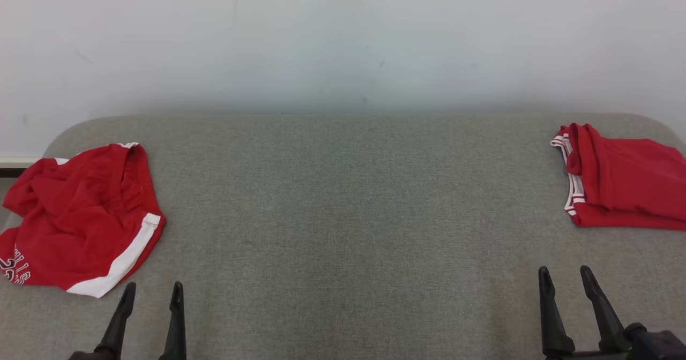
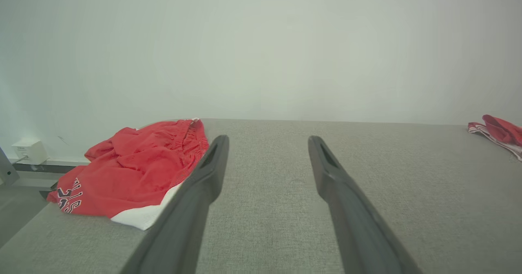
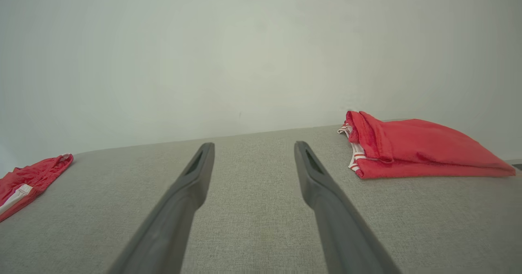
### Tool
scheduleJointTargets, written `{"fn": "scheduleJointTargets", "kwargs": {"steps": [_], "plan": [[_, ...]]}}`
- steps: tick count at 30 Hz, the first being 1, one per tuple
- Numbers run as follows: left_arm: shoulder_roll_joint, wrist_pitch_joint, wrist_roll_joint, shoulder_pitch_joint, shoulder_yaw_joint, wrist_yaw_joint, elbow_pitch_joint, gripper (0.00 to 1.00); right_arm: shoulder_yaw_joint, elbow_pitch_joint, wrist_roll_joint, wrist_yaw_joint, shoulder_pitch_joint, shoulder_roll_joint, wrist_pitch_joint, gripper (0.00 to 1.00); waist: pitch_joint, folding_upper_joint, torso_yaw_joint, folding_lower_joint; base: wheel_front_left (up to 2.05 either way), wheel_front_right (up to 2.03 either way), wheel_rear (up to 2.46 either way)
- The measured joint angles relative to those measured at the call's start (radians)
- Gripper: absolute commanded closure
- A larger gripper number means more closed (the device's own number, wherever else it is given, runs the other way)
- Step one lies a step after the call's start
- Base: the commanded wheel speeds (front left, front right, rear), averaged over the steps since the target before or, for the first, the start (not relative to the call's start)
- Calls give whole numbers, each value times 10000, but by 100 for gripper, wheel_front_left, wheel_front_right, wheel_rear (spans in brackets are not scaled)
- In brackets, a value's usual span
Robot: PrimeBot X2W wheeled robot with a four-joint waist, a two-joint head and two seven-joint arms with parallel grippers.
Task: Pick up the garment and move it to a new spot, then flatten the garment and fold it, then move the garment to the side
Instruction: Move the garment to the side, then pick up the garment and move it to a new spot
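1. The crumpled red garment (image 1: 80,215) lies in a loose heap at the far left of the grey fabric-covered surface (image 1: 343,215). It reaches that surface's left edge. A white band runs along its near right side, and I can make out dark-outlined lettering at its near left corner.
2. Nothing holds the garment; it rests freely on the surface. From the head camera, its white-banded corner sits just beside the left gripper's fingertips, with a sliver of grey between them. In the left wrist view one finger overlaps the white band, so I cannot judge contact from there.
3. The left gripper (image 1: 154,286) has its jaws spread wide and empty. Its two dark fingers point away from me toward the wall and sit well above the surface.
4. The right gripper (image 1: 564,270) is likewise spread and grasping nothing. It sits at the near right, well apart from the crumpled garment.
5. A folded red garment (image 1: 627,183) sits at the far right of the surface as a tidy stack. White-and-red striped trim shows along its left side. It lies beyond the right gripper and apart from it.
6. A pale wall (image 1: 343,38) rises behind the surface. Low on it, past the crumpled garment, I see a small white box (image 2: 29,151) with a cable.
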Motion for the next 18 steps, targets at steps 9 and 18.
{"fn": "scheduleJointTargets", "kwargs": {"steps": [9,18], "plan": [[115,-2,-100,151,-25,-58,132,0,-77,-161,-67,0,258,230,111,0,-66,1,-200,1,0,0,0],[165,0,-113,191,-73,-67,184,0,75,-274,-209,0,221,230,157,0,-62,1,-125,1,0,0,0]]}}
